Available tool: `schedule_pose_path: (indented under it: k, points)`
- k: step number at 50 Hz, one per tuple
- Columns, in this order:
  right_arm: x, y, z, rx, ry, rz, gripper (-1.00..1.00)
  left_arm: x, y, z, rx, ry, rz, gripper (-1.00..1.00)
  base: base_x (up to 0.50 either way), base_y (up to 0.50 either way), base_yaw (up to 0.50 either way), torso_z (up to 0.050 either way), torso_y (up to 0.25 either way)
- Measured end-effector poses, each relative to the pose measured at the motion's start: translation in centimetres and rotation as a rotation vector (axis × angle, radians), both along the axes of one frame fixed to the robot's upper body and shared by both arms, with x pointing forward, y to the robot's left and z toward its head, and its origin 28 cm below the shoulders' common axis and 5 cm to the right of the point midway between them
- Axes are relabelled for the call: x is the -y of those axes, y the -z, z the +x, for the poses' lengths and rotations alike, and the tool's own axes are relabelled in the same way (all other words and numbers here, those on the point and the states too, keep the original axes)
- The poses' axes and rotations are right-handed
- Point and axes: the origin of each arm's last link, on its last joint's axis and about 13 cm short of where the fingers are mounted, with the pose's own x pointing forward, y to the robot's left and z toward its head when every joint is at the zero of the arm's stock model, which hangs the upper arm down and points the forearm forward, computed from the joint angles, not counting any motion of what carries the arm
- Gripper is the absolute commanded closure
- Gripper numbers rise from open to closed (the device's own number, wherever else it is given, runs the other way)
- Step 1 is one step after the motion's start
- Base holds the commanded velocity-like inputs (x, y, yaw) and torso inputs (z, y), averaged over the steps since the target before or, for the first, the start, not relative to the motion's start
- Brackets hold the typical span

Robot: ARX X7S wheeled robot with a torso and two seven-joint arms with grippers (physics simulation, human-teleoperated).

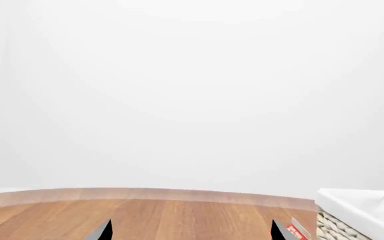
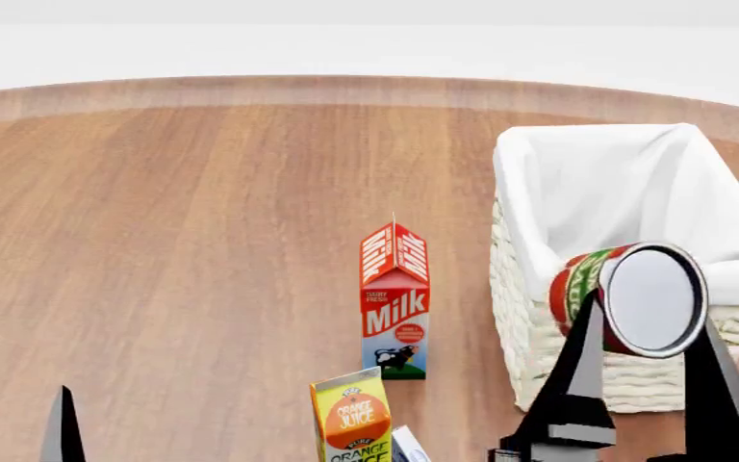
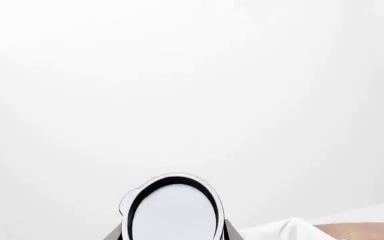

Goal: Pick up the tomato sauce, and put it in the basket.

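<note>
The pick-up half of the job looks done. The right claw [image 2: 639, 332] has its two dark fingers closed against the sides of the tomato sauce [image 2: 626, 298], a small cylindrical can with a red and green label and a silver-white end, and holds it lifted clear of the round wooden table [image 2: 190, 221]. The can lies tipped on its side, its shiny flat end turned toward the head camera. In the right wrist view the same pale end [image 3: 172, 212] sits between the fingers with only white backdrop behind it.

Relative to the basket [image 2: 523, 318], the large rectangular cream-white woven wicker one with a white cloth lining folded over its rim, the can hangs at the near rim, overlapping the edge of the cloth. Whether it is already above the opening or just short of it, I cannot tell from this angle. The inside of the basket shows only cloth.

What remains, by my reading, is carrying the can further over the lining, lowering it and letting go.

The left claw [image 1: 188, 231] is idle, well off from the basket, its fingers spread apart with nothing between them. A red-and-white milk carton [image 2: 395, 303] stands just beside the basket's woven wall, and a yellow orange juice carton [image 2: 354, 419] stands nearer the robot; both seem out of the likely path.
</note>
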Motion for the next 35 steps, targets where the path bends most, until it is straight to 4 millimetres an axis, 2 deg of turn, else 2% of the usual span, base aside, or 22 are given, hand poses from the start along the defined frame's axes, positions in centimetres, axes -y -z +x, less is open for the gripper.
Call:
schedule_pose_path:
  k: [16, 35]
  points:
    - [0.6, -5.2, 5.3, 0.083, 0.026, 0.02, 1.0, 0.0, 0.1, 0.1, -0.006, 0.004, -0.003, -1.0, 0.0, 0.0, 0.0, 0.0, 0.0]
    - [1.6, -7.5, 14.6, 0.016, 0.082, 0.004, 1.0, 0.1, 0.3, 0.1, -0.014, 0.006, -0.005, -1.0, 0.0, 0.0, 0.0, 0.0, 0.0]
